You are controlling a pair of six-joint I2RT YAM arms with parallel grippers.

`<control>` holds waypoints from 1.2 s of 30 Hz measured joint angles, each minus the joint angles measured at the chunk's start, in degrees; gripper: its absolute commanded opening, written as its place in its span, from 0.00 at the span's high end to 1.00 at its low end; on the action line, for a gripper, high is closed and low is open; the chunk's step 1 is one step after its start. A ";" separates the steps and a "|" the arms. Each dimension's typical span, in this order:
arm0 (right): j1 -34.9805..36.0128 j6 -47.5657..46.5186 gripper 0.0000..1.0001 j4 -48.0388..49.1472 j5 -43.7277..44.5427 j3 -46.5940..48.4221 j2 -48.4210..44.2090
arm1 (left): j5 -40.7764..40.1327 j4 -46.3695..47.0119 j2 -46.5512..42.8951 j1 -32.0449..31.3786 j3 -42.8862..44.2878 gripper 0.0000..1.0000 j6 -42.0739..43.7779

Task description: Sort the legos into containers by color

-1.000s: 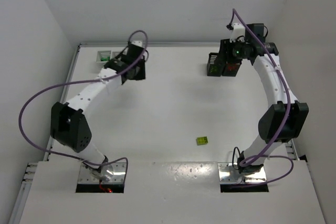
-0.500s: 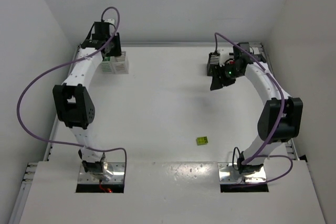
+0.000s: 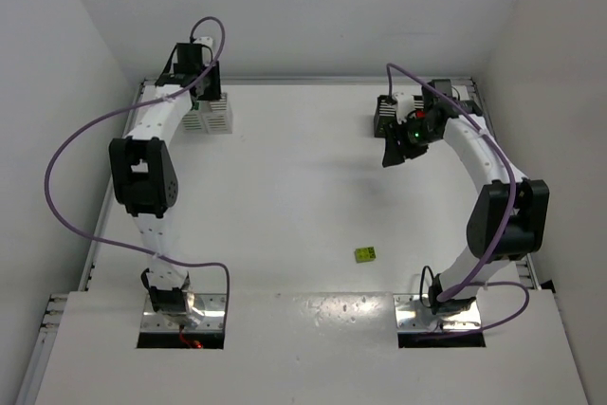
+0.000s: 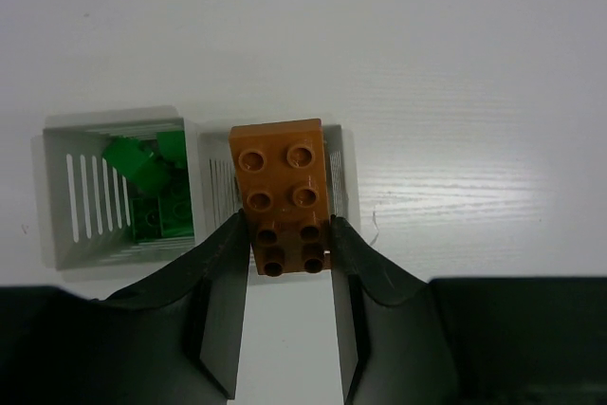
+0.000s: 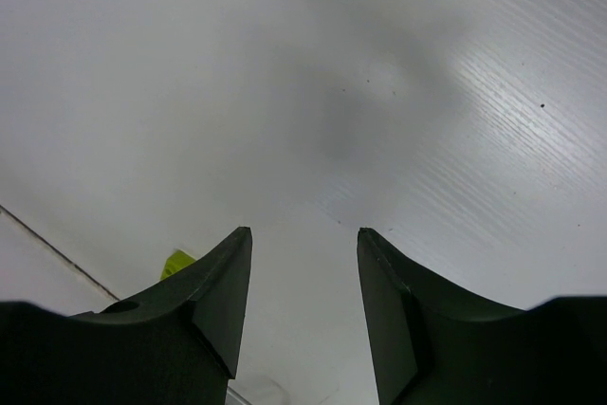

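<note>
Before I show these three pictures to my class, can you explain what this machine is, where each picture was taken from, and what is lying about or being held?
These are two robot arms, a left arm and a right arm, bolted at the near edge of a white table. The wide picture comes from a camera above and behind them. The other two come from cameras on the wrists, each looking past its own claw. A pair of white bins stands far left, a pair of black bins far right, and one lime brick lies loose in the open. The left claw grips a brown brick over the right-hand white bin; the left-hand one holds green bricks. The right claw is open and empty.
</note>
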 measured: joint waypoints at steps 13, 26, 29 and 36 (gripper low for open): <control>1.05 -3.80 0.51 -3.98 -0.04 -0.42 0.90 | -2.64 2.36 5.77 0.20 2.80 0.95 1.18; 2.43 -7.89 0.47 -7.80 0.04 -0.39 2.56 | -5.01 2.38 7.26 0.20 3.43 0.59 1.40; 3.17 -9.46 0.47 -9.01 0.48 -0.39 3.08 | -5.42 2.34 7.26 0.20 3.52 0.45 1.40; 5.68 -12.20 0.47 -10.36 2.40 -1.84 3.15 | -5.14 2.40 7.13 0.20 4.52 0.35 1.38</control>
